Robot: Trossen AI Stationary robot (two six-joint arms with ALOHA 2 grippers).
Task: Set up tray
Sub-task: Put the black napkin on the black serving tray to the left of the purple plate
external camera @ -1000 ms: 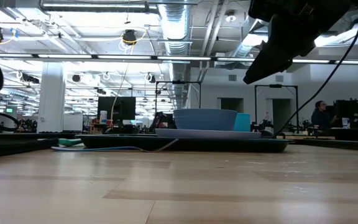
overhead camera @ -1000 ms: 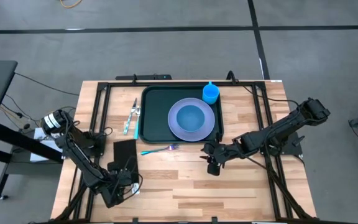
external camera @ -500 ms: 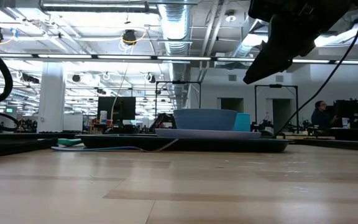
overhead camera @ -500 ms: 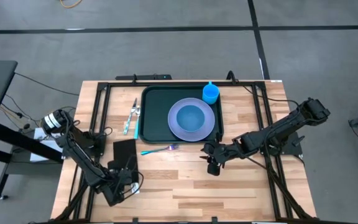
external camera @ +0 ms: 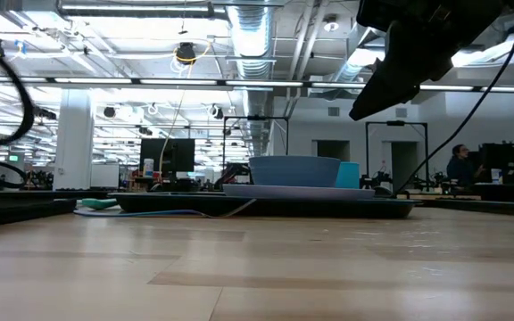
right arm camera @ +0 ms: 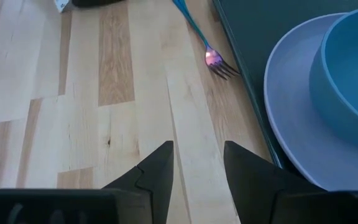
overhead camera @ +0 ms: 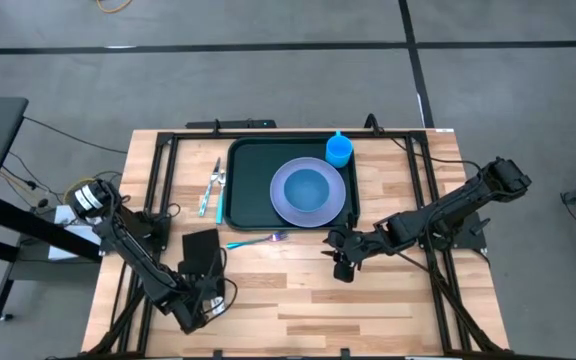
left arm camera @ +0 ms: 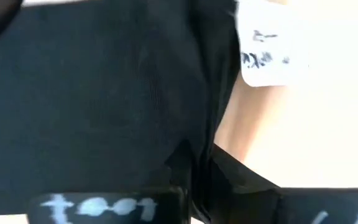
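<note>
The dark tray (overhead camera: 251,185) lies at the table's far middle. It carries a lilac plate (overhead camera: 340,203) with a blue bowl (overhead camera: 308,187), and a blue cup (overhead camera: 339,150) at its far right corner. A teal fork (overhead camera: 256,241) lies on the wood just near of the tray. A flat black cloth (overhead camera: 201,250) lies left of the fork. My left gripper (overhead camera: 204,292) is shut at that cloth's near end. My right gripper (right arm camera: 197,168) hangs open over bare wood by the tray's near right corner, touching nothing. My left gripper is shut on the black cloth's near end (left arm camera: 185,155), coming from the table's left and pointing almost straight down. The cloth fills the wrist view and creases at the fingers; one layer or several, I cannot tell. Its far part (overhead camera: 200,240) lies flat on the table.
A knife and a teal-handled utensil (overhead camera: 211,187) lie left of the tray. A white label (left arm camera: 266,50) shows beside the cloth. Black frame rails (overhead camera: 163,180) run along both table sides. Bare wood (overhead camera: 288,300) stretches along the near edge.
My left gripper has shut at the black cloth's near end, shifting slightly toward the table's near edge. The cloth's near end has bunched a little at the fingers.
</note>
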